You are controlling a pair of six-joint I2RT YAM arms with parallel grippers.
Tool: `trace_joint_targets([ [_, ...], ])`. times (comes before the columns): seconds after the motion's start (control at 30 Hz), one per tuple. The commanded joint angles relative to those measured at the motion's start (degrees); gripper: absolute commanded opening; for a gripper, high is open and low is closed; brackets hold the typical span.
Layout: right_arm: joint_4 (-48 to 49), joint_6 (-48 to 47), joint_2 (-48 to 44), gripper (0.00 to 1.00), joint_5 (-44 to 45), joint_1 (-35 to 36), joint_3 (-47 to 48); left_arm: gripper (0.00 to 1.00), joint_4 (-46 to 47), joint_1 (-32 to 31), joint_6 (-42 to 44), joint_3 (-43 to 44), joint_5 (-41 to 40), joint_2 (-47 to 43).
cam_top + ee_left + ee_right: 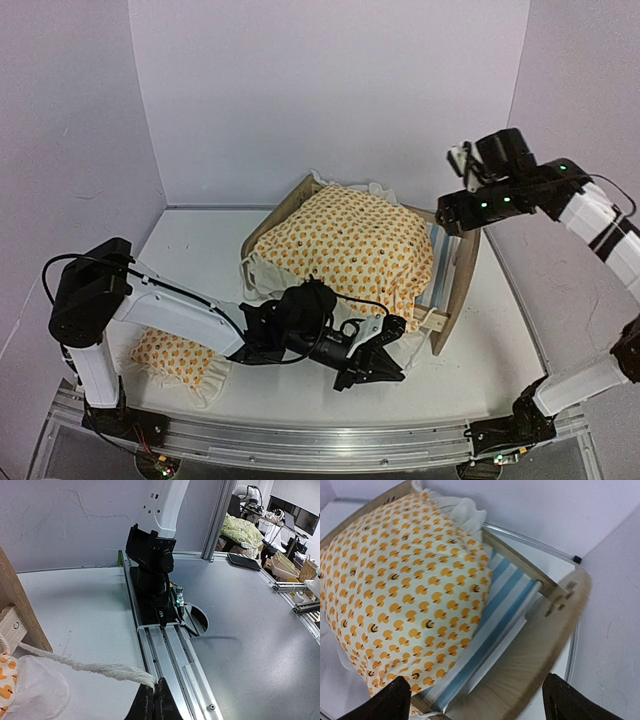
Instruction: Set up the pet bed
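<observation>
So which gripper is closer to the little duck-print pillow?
Left. The left gripper, pinching a white cord, is low, right of the pillow; the right gripper hangs above the pet bed, much farther off.

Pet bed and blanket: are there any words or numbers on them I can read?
None can be read in any view.
The blanket bears only orange ducks.
The pet bed has cutout shapes in its end board, no letters.
Distant screens in the left wrist view are too small to read.
</observation>
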Motion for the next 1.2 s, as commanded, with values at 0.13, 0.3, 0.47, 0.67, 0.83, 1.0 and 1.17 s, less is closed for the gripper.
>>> trace_joint_targets([
  [0.13,-3.05,-7.38,19.31,0.98,5.98,10.56,12.51,0.0,1.14,0.05,-0.68,-1.51,-2.41,-4.29],
  [0.3,-2.79,4.48,29.03,0.98,8.56,10.29,17.63,0.0,1.11,0.42,-0.66,-2.08,-2.47,-5.23],
  [0.47,-3.71,9.92,34.78,0.98,8.53,6.23,19.98,0.0,1.16,0.37,-1.74,-2.45,-1.69,-5.97],
  [0.67,-1.56,11.36,38.47,0.93,2.55,2.85,20.19,0.0,1.11,0.36,-1.24,-4.23,-2.87,-7.34],
  [0.83,-0.15,11.36,38.8,0.37,4.42,2.82,19.79,0.0,1.03,0.41,-0.69,-6.1,-4.67,-8.98],
  [1.0,3.05,6.54,33.09,0.07,8.99,2.82,19.78,0.0,-0.1,0.35,1.41,-9.43,-8.89,-10.28],
  [1.17,6.99,-1.51,32.18,0.0,14.2,2.52,21.29,0.0,-4.83,0.37,3.22,-10.46,-10.27,-11.12],
])
